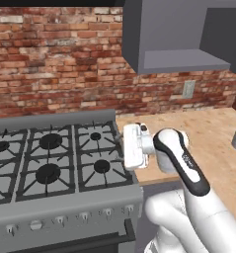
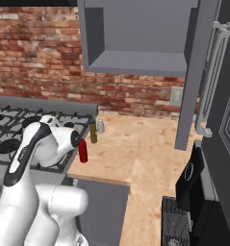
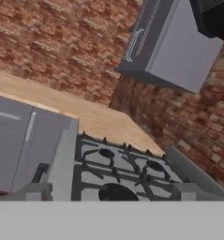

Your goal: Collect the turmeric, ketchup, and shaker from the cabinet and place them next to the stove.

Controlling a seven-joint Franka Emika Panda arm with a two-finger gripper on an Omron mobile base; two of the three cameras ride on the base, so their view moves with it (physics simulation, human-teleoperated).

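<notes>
Layout around the pincer, by the stove's counter-side edge

The pincer [image 1: 125, 146] hangs over the stove [image 1: 50, 163]; on the counter [image 2: 135, 153] just beyond it stand ketchup [image 2: 83, 150], then turmeric [image 2: 93, 131] and shaker [image 2: 100, 126] behind, and the cabinet [image 2: 135, 38] above.

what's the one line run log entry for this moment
turmeric, ketchup, shaker: on counter beside stove | cabinet shelf bare | gripper state unclear
</notes>
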